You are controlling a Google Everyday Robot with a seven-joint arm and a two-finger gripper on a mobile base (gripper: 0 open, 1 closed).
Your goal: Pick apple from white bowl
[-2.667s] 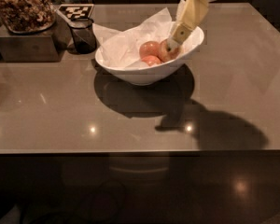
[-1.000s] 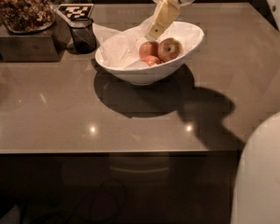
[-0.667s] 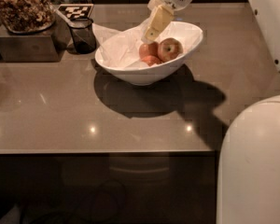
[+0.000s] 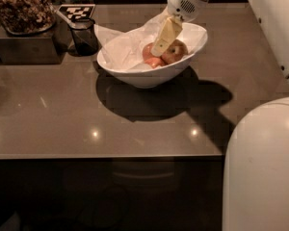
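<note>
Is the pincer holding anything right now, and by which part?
Nothing appears held. The pincer reaches into the white bowl, just left of the apple, which lies in the bowl; contact between them cannot be told.

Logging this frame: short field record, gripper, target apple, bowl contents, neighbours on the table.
gripper: gripper lowered into the white bowl, beside the apple; contact unclear
apple: right side of bowl, dimple up, not lifted
other contents: two smaller apples, crumpled paper
neighbours: dark glass cup and snack bin, picture-left of bowl
table: table brown, glossy
</note>
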